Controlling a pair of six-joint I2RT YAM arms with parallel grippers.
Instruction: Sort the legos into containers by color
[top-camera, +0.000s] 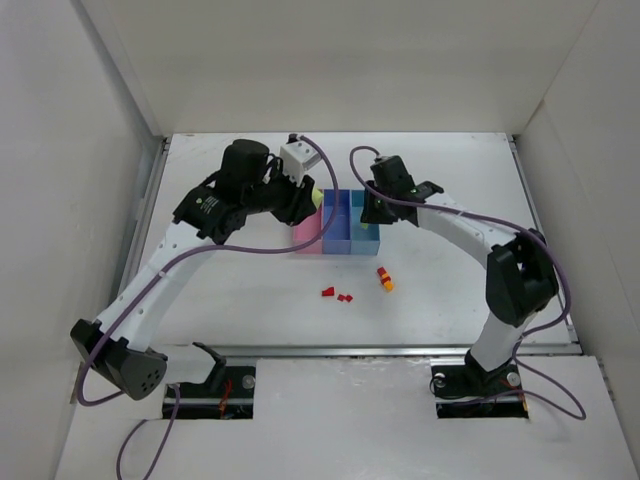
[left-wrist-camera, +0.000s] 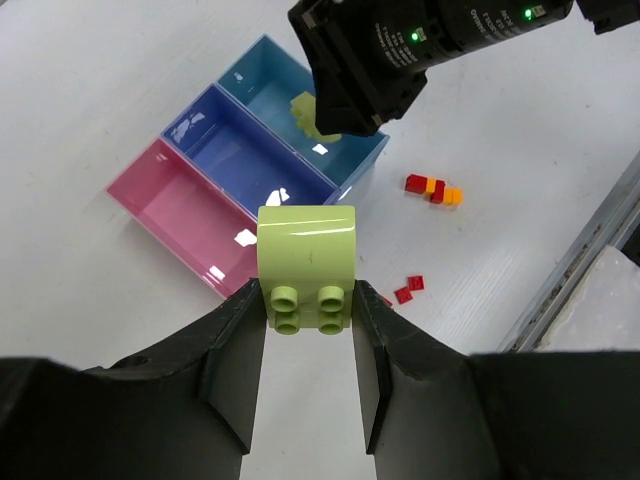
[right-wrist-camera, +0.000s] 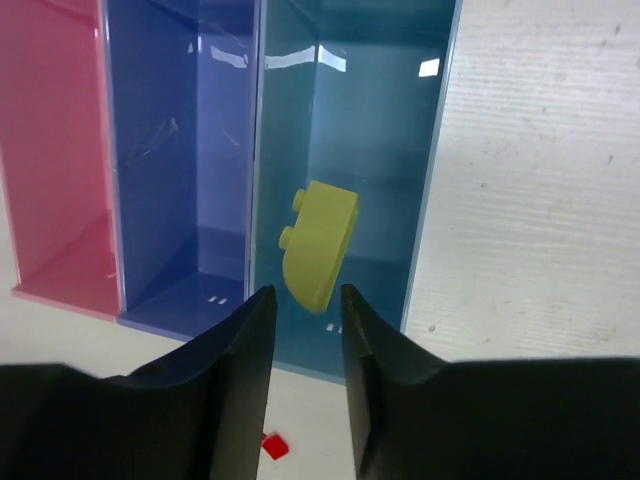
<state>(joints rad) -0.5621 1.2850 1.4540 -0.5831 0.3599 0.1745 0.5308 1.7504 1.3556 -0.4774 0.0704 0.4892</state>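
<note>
Left gripper (left-wrist-camera: 308, 300) is clamped on a yellow-green brick (left-wrist-camera: 308, 250), one finger pressed to each side and the studs facing the wrist camera. From above, I see it held up off the table (top-camera: 250, 300), close by the far end of the pink bin (left-wrist-camera: 180, 215). I can't tell whether it hangs right over that bin or just beside it.

Over on the other side, the right gripper (right-wrist-camera: 305, 300) hovers above the light blue bin (left-wrist-camera: 265, 85). Its fingers are a little apart, with nothing gripped between them. Just past the fingertips, a second yellow-green brick (right-wrist-camera: 320, 245) shows within that light blue bin, tilted with its studs pointing toward the medium blue bin (left-wrist-camera: 235, 160). Whether it is lying on the floor of the bin, leaning on a wall or still dropping, I can't make out.

All three bins are joined in a row, with pink at the left, medium blue in the middle and light blue at the right. The pink and medium blue ones have nothing in them that I can see.

Out on the table, nearer the bins than the arm bases, lie a few small red pieces (top-camera: 336, 295) close together. A little to their right is a short red and orange stack (top-camera: 384, 279), apart from both the red pieces and the bins.
</note>
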